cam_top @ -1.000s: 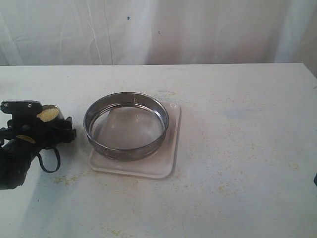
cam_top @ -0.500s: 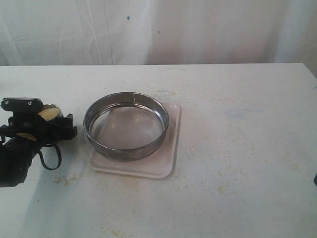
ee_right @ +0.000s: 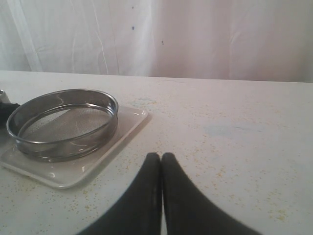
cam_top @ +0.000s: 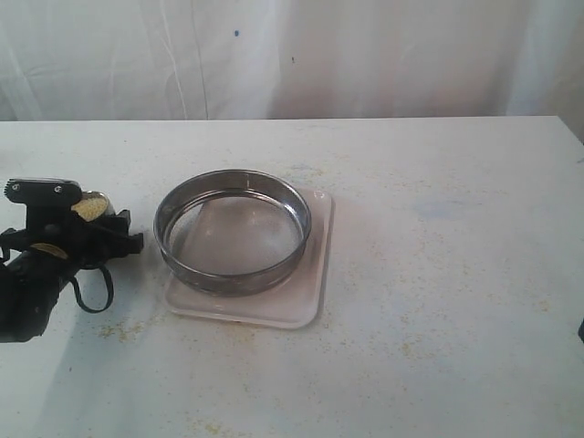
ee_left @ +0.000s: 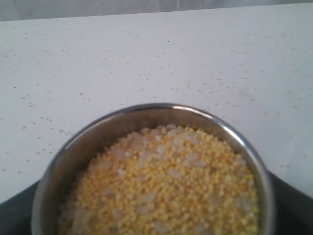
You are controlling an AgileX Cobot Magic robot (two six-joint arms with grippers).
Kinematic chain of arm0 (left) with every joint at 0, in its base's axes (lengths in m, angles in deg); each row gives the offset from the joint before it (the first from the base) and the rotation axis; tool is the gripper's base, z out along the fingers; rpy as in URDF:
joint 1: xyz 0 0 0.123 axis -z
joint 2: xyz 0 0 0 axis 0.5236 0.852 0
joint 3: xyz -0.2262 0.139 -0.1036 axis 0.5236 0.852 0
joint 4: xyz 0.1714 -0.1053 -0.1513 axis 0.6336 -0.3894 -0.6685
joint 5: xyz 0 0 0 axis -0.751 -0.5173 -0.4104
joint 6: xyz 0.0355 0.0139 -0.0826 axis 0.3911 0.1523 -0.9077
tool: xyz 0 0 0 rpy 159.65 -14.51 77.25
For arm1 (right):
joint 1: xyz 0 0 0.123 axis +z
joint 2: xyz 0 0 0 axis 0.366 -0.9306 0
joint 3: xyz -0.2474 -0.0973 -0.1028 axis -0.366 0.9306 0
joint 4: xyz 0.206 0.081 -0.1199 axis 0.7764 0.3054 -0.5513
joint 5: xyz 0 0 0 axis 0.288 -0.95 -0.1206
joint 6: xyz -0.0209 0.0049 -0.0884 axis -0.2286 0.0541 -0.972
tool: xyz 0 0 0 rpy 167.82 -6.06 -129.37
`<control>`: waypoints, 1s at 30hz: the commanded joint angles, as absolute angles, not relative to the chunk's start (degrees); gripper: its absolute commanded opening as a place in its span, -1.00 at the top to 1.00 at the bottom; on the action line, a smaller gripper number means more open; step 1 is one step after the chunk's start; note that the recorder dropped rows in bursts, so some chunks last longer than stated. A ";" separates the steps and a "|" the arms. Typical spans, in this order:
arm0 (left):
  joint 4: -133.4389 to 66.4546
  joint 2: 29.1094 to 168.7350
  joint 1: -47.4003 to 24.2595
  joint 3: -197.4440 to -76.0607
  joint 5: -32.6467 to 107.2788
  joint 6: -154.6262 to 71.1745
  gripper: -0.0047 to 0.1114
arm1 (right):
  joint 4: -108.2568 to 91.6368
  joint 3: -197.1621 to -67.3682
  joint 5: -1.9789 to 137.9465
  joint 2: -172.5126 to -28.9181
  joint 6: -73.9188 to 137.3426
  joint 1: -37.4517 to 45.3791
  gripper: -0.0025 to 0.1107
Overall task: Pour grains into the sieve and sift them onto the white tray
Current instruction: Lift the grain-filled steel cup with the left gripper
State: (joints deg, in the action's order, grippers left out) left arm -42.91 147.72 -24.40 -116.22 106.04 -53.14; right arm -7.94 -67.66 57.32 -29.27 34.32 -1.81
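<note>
A small steel cup full of yellow grains with paler bits stands on the table at the far left. My left gripper straddles it, and its dark fingers lie against the cup's wall on both sides. The cup sits upright on the table. The sieve, a wide steel ring with mesh, rests on the white tray in the middle and holds no grains. My right gripper is shut and empty, well above the table to the right of the tray and sieve.
Stray yellow grains speckle the white table, most thickly in front of the tray and near the cup. A white curtain hangs behind the table's far edge.
The left gripper's fingers have drawn in against the cup and the gripper has stayed at about the same height. The cup, sieve, tray and right arm have not moved.
</note>
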 commanded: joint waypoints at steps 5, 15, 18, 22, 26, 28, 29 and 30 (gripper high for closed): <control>-41.89 143.24 -24.31 -112.16 103.56 -53.05 0.92 | -7.98 -67.37 57.84 -28.92 34.57 -2.08 0.96; -41.89 137.65 -24.07 -108.18 103.44 -52.71 0.92 | -7.86 -67.37 57.84 -28.92 34.57 -2.08 0.96; -41.07 135.00 -24.07 -107.78 101.92 -50.89 0.92 | -7.86 -67.37 57.84 -28.92 34.57 -2.08 0.96; -39.49 131.40 -23.99 -107.78 98.80 -49.57 0.92 | -7.86 -67.37 57.84 -28.92 34.57 -2.08 0.96; -37.95 128.27 -23.99 -108.15 95.47 -48.75 0.92 | -7.86 -67.37 57.84 -28.92 34.57 -2.08 0.96; -36.78 126.61 -23.99 -109.14 91.76 -48.41 0.92 | -7.86 -67.37 57.84 -28.92 34.57 -2.08 0.96; -36.44 125.75 -23.99 -109.70 89.58 -48.41 0.92 | -7.86 -67.37 57.84 -28.92 34.57 -2.08 0.96; -36.14 124.93 -23.81 -110.34 87.50 -48.25 0.92 | -7.86 -67.37 57.84 -28.92 34.57 -2.08 0.96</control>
State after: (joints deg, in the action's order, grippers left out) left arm -37.66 127.74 -24.30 -108.77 90.94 -48.75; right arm -7.94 -67.66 57.32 -29.27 34.32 -1.81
